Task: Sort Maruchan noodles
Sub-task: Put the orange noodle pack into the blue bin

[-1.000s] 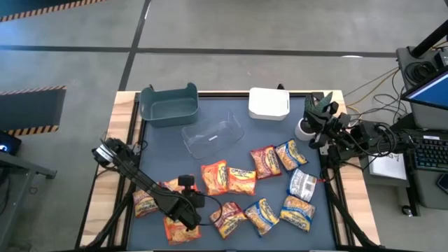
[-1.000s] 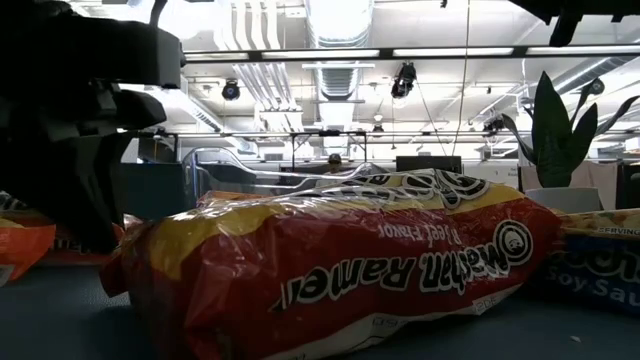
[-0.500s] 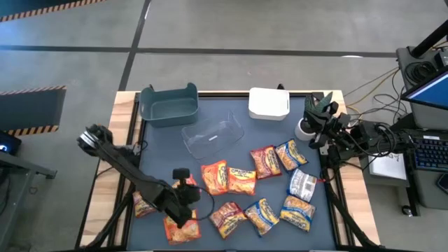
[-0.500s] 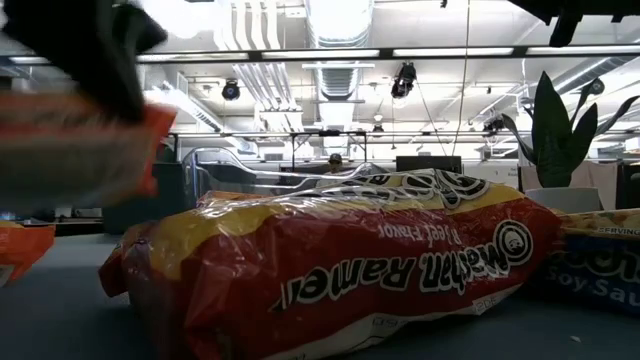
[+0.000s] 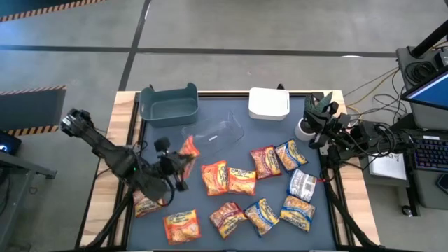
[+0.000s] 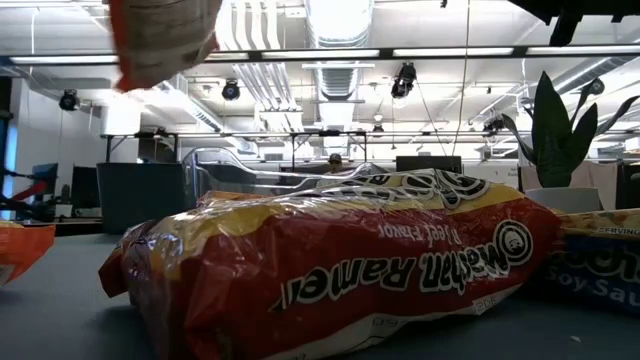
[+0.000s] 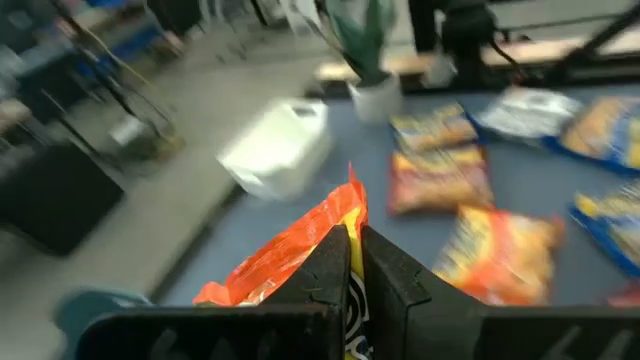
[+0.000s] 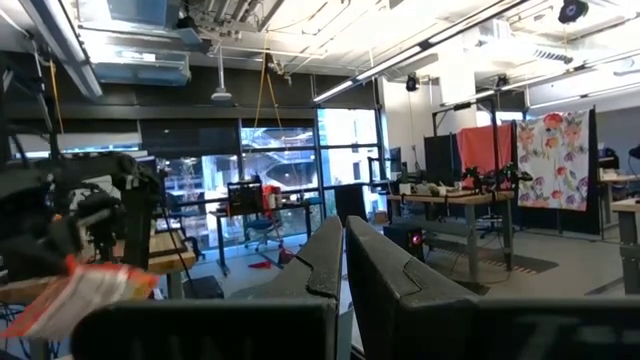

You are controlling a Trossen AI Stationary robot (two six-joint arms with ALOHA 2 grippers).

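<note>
- The left gripper (image 5: pixel 183 162) is clamped on an orange packet (image 5: pixel 189 149), held in the air just beside the clear bin (image 5: pixel 213 134) (on the side away from the white bin (image 5: pixel 269 103)).
- The teal bin (image 5: pixel 168 103) stands near the clear bin, at the table's (image 5: pixel 231 171) far edge.
- The other packets (image 5: pixel 253 183) lie flat on the table, nearer than the clear bin.
- The right gripper (image 5: pixel 315 105), fingers pressed together and empty, waits beside the white bin.

held packet (image 6: pixel 160 40) cut off at top edge, print blurred
</note>
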